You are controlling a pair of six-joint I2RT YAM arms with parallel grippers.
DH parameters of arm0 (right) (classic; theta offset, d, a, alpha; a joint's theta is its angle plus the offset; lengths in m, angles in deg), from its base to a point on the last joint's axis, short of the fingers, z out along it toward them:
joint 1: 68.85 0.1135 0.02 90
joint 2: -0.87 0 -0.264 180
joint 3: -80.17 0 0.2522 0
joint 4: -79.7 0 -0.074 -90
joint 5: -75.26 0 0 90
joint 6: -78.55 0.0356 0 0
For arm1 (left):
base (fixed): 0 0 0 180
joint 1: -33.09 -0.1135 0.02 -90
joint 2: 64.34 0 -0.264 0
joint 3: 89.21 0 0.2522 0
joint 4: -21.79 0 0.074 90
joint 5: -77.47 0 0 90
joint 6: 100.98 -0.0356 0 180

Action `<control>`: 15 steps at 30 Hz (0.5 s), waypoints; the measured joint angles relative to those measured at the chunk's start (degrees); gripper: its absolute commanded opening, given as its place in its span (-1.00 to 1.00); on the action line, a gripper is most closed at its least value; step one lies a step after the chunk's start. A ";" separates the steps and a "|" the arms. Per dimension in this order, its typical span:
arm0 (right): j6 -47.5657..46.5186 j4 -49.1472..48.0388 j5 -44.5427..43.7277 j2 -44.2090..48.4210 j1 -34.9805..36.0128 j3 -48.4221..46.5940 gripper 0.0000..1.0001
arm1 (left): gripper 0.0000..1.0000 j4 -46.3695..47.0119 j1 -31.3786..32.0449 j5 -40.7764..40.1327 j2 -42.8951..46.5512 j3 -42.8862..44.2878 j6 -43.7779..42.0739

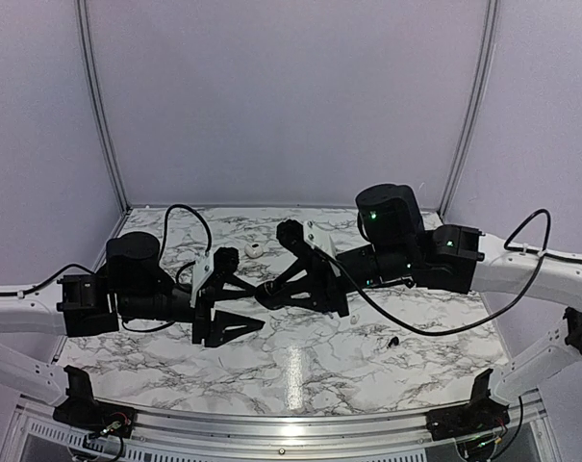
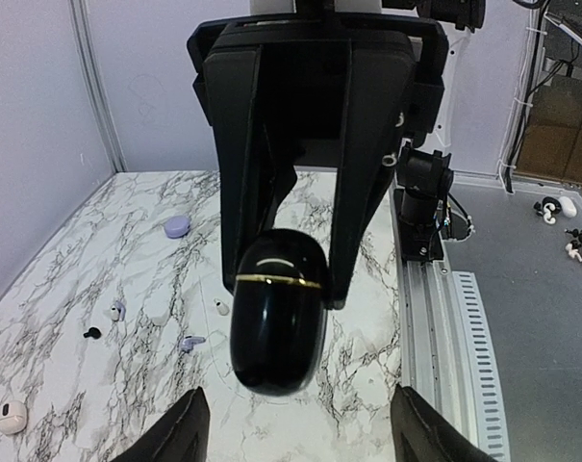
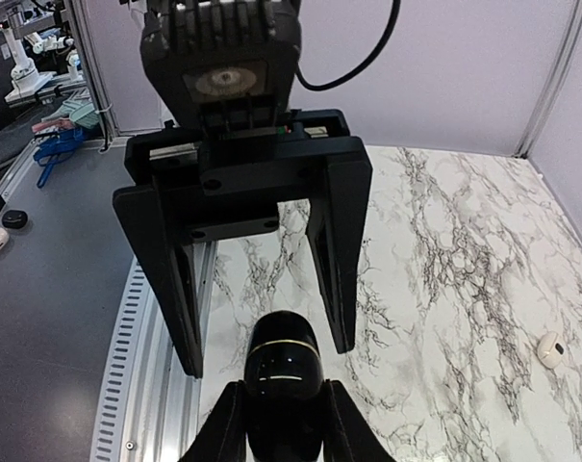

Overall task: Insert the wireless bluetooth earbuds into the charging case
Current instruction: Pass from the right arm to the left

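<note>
No lettering, label, brand mark or number is legible anywhere in view, neither on the black charging case [image 2: 276, 322] nor on the marbled table [image 2: 79, 279].

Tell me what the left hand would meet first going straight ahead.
The black charging case held in the right hand, directly in line with the open left hand; how near it is is hard to judge.
</note>
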 measured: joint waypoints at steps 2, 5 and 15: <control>0.00 0.00 0.72 -0.46 0.28 -0.20 -1.00 | 0.09 0.04 0.20 0.02 -1.05 0.50 -0.04; -0.04 0.02 1.25 -1.09 0.92 -0.22 -1.00 | -0.04 0.15 0.59 0.04 -1.92 0.85 -0.15; -0.07 0.07 1.33 -1.99 1.46 -0.22 -1.00 | -0.32 2.23 0.92 1.38 -2.19 0.96 0.09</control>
